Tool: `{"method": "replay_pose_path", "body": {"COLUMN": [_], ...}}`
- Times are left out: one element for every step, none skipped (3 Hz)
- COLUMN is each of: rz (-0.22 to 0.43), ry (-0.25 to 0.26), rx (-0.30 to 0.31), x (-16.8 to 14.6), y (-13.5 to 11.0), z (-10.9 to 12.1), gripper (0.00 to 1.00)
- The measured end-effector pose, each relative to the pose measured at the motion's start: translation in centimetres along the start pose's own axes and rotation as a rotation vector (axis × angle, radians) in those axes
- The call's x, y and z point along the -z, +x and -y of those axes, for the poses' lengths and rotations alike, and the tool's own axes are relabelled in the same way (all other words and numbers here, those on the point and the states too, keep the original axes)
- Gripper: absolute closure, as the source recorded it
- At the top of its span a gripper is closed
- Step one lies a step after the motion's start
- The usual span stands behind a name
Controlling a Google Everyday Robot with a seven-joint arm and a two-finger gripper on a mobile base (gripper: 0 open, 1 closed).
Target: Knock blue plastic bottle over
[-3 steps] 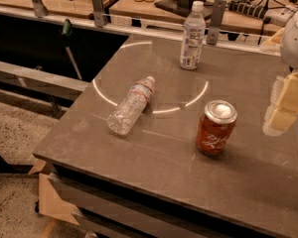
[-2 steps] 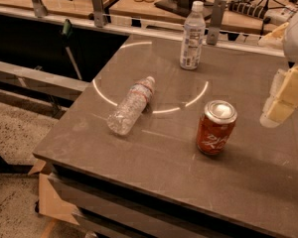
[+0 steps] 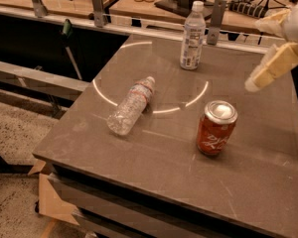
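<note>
Camera view: tool (image 3: 262, 53) right of bottle (image 3: 192, 39)

blue plastic bottle (image 3: 192, 36) | white cap, labelled | upright | table (image 3: 154, 182) far side | pincer (image 3: 262, 53) right, apart

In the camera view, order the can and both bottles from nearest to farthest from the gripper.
The gripper hangs at the right edge.
1. red soda can, front right, and blue plastic bottle, back: too close to call.
2. clear crinkled bottle, lying left: farthest.

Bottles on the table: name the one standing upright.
The blue plastic bottle, white-capped at the far edge; the clear crinkled bottle lies on its side. The gripper hangs at the right, touching neither.
</note>
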State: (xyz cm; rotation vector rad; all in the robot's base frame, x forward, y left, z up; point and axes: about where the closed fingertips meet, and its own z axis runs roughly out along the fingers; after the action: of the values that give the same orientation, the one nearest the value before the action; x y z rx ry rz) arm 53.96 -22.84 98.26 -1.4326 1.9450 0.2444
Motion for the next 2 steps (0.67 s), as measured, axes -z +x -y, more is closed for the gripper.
{"method": "replay_pose_path", "body": {"rz": [0.198,0.349], "ry": [-0.006,0.011], "rx": [-0.220,-0.402], "x": [-3.3,-5.6], "y": [-0.2,-0.2], "z": [4.0,5.8], "gripper": [0.00,0.00]}}
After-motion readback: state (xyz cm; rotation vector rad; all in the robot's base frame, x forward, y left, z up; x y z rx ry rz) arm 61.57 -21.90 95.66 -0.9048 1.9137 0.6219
